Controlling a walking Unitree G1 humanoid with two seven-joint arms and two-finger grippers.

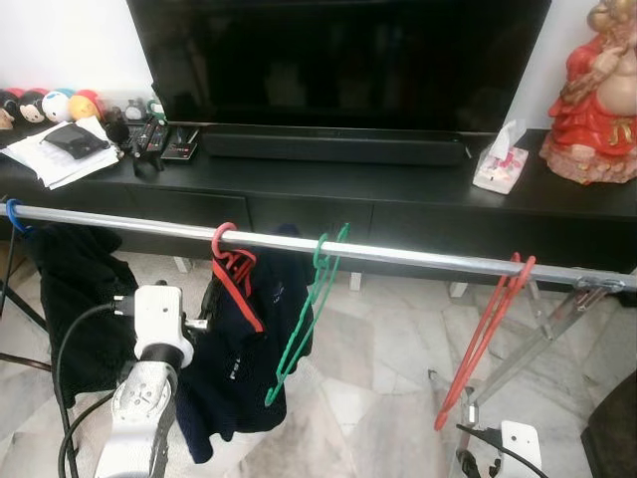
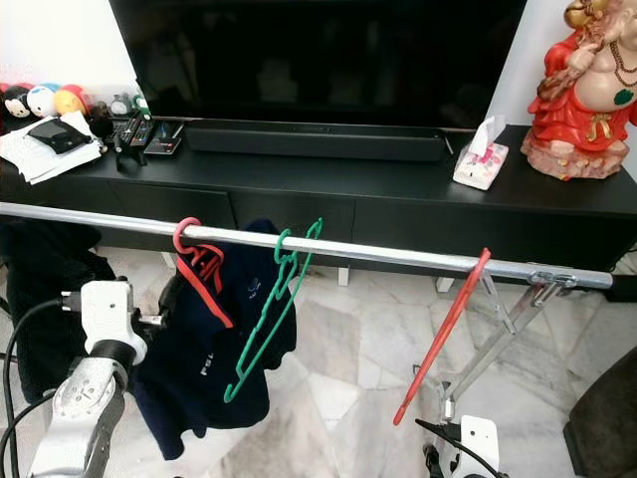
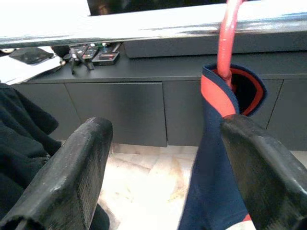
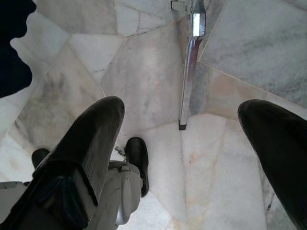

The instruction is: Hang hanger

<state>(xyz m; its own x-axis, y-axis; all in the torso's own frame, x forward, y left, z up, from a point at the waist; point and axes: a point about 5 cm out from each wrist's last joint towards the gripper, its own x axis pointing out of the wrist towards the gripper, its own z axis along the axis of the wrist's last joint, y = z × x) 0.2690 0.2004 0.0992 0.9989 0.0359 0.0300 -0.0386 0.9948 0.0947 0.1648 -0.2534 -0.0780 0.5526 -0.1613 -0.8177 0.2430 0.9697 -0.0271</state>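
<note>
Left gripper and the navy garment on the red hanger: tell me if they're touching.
Apart. The left wrist view shows the left gripper open, floor visible between its fingers, with the navy garment hanging beyond them from the red hanger.

Silver-white left arm (image 1: 149,378), black cable looped alongside; thick matte-black fingers (image 3: 72,177), scuffed.

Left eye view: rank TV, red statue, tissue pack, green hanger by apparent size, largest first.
1. TV, by far the largest.
2. Green hanger and red statue: unsure. The hanger is longer but thin and nearer the camera, and the frame edge cuts the statue off.
3. Tissue pack, smallest.
</note>
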